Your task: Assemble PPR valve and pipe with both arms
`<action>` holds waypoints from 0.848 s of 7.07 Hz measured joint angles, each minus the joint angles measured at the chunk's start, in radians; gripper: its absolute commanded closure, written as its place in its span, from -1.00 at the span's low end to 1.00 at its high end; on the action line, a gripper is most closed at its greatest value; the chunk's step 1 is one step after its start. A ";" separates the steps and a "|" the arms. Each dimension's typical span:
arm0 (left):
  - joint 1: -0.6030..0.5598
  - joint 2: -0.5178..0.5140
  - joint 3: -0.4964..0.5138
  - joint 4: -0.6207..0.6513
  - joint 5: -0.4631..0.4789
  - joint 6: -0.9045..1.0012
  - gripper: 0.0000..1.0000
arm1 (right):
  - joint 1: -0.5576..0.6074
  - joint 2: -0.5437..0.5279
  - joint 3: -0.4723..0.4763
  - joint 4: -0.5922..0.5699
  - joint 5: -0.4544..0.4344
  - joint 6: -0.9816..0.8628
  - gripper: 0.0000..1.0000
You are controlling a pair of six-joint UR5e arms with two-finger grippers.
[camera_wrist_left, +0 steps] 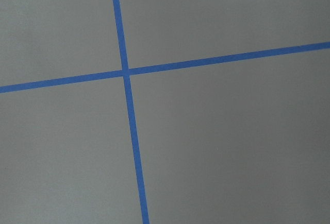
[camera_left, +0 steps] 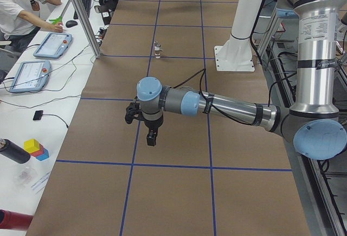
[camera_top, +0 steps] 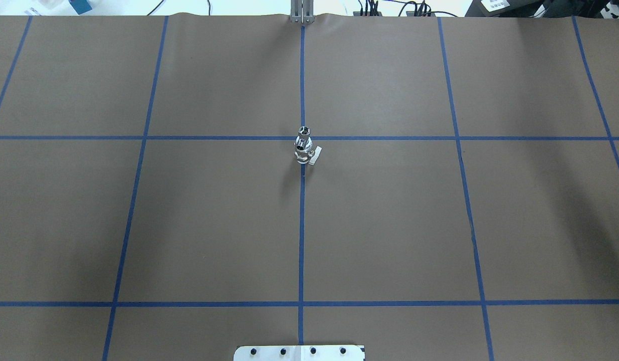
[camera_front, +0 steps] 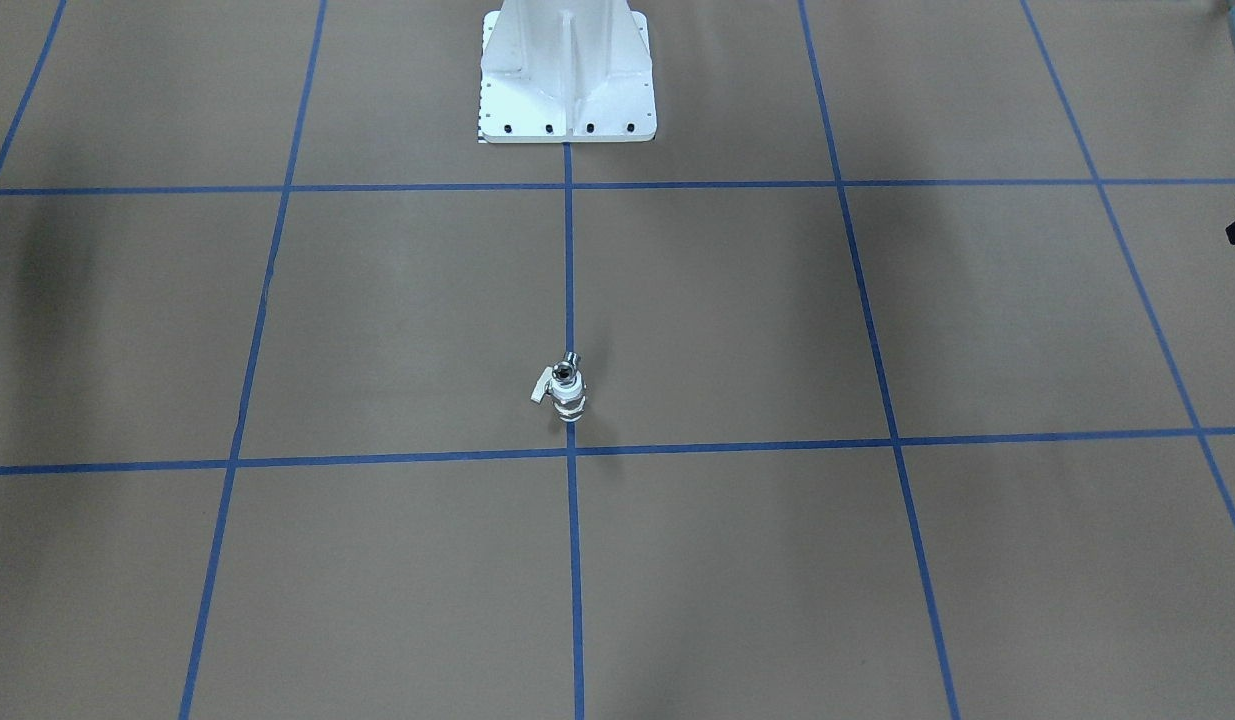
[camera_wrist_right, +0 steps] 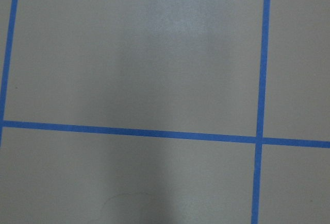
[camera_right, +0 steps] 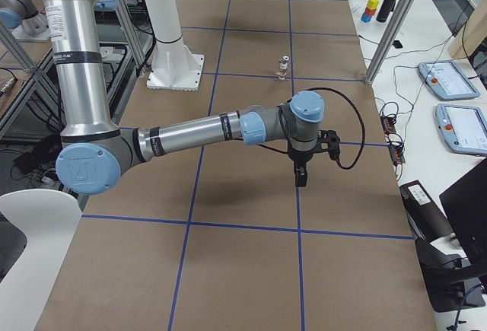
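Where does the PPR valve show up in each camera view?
Front-facing: PPR valve standing at centre on the blue centre line.
Overhead: PPR valve just above centre, same line.
Exterior left: PPR valve far, upper middle, left of white pedestal.
Exterior right: PPR valve far, upper middle, right of pedestal.
Wrist views: not in either.
Shared landmark: the blue centre line.
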 measured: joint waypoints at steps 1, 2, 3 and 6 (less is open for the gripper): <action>0.000 -0.002 -0.006 0.000 0.000 0.000 -0.99 | 0.000 0.000 0.000 0.000 0.001 0.001 -1.00; 0.000 -0.005 -0.015 0.000 0.001 0.000 -0.99 | 0.000 0.000 0.000 0.000 0.001 0.001 -1.00; 0.000 -0.005 -0.020 0.000 0.001 0.000 -0.99 | 0.000 0.000 0.001 0.000 0.001 0.002 -1.00; 0.000 -0.003 -0.022 0.000 0.001 0.002 -0.99 | 0.000 0.000 0.001 0.000 0.001 0.002 -1.00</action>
